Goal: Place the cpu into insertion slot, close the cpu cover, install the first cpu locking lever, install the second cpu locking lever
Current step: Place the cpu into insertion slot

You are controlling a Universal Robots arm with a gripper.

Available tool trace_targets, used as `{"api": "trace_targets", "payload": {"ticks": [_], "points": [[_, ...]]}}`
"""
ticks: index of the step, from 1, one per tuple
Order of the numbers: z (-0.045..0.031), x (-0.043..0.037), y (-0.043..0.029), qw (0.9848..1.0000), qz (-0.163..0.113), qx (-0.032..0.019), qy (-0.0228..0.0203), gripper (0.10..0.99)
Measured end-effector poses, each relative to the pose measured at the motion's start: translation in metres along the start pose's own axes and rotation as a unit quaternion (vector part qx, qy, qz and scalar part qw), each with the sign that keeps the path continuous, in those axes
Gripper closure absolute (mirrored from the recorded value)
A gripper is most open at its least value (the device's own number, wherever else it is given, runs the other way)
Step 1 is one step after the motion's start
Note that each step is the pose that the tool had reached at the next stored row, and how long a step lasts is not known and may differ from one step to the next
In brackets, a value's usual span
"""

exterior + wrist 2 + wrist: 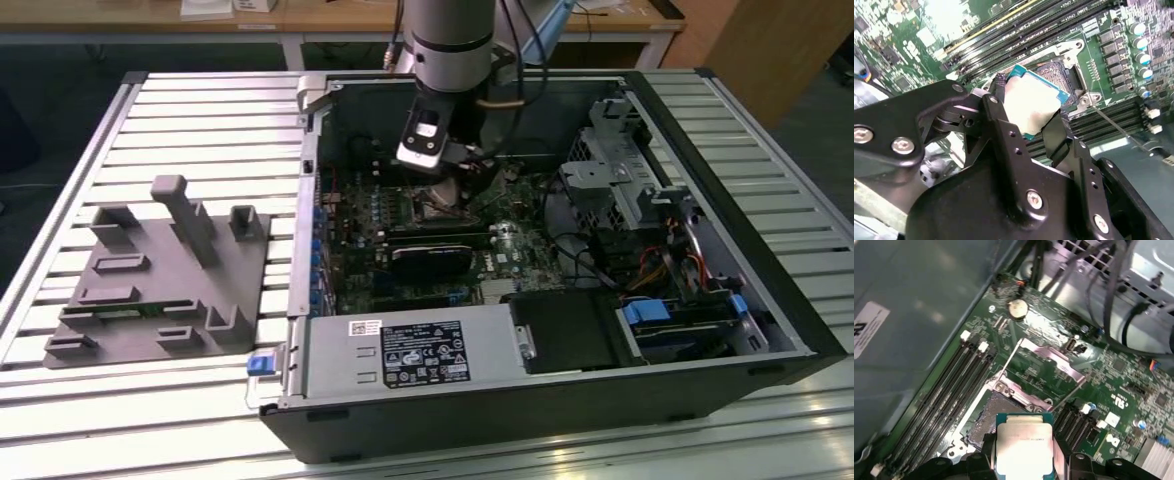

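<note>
my gripper is clamped on the cpu by two opposite edges, holding it just above the bare insertion slot. the cpu cover lies open beside the slot on the green motherboard.

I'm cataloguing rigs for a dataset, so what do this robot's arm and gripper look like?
The arm is a silver-grey cylinder with a dark band, and dark cables run beside it. The gripper is matte black, built of jointed links with silver screws and small holes.
</note>
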State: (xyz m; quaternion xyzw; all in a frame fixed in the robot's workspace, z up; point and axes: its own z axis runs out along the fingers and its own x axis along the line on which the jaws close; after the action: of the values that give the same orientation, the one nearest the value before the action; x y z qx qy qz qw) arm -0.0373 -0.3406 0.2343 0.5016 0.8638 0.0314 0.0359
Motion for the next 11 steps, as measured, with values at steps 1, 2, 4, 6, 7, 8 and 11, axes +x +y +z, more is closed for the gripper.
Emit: {"api": "trace_targets", "payload": {"ticks": [1, 2, 4, 6, 7, 8, 11], "points": [[0.0002, 0.0, 0.0, 1.0, 0.009, 0.0002, -0.0007, 0.545], [0.0004, 0.0, -0.0001, 0.9998, 0.017, 0.0005, -0.0015, 0.545], [0.0007, 0.0, -0.0001, 0.9994, 0.035, 0.001, -0.0031, 0.545], [0.001, 0.0, -0.0001, 0.9986, 0.053, 0.0016, -0.0048, 0.545], [0.0012, 0.0, -0.0001, 0.998, 0.062, 0.0019, -0.0056, 0.545], [0.0014, 0.0, -0.0001, 0.9975, 0.071, 0.0021, -0.0064, 0.545], [0.0019, 0.0, -0.0002, 0.9952, 0.097, 0.0029, -0.0088, 0.545]]}}
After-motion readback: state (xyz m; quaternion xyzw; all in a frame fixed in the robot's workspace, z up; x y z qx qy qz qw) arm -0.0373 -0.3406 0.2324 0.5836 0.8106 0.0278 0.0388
